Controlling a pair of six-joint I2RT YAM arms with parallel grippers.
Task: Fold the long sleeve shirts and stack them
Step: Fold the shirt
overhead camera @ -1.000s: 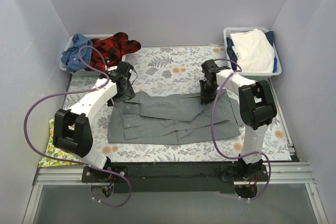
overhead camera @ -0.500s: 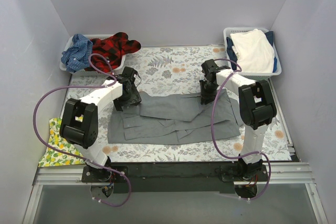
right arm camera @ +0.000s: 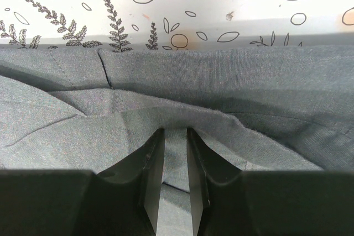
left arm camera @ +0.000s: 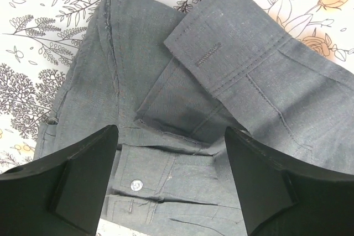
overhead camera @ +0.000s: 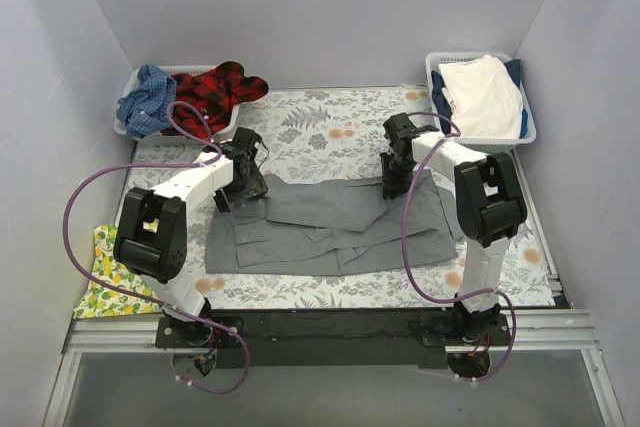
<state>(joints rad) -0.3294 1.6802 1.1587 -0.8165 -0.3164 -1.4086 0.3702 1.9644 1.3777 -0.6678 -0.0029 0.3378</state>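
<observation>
Left hand [left arm camera: 171,136]: jaws spread wide with nothing gripped, hanging over the sleeve end of the grey shirt [overhead camera: 330,227].
Right hand [right arm camera: 176,136]: jaws narrow, over the grey shirt with nothing between the fingertips.
Grey shirt: lies flat on the worktop [overhead camera: 330,132], reaching from under the left hand across to the right hand.
Cuff [left arm camera: 221,53]: just ahead of the left hand, lying on top of the shirt's body.
Button [left arm camera: 135,184]: white, below the left hand, between its fingers.
Plaid shirt [overhead camera: 220,85]: beyond the left hand, well apart, draped over a basket [overhead camera: 190,70].
Blue checked shirt [overhead camera: 145,97]: same basket, beside the plaid shirt.
White cloth [overhead camera: 480,92]: in a second basket [overhead camera: 460,55], beyond the right hand.
</observation>
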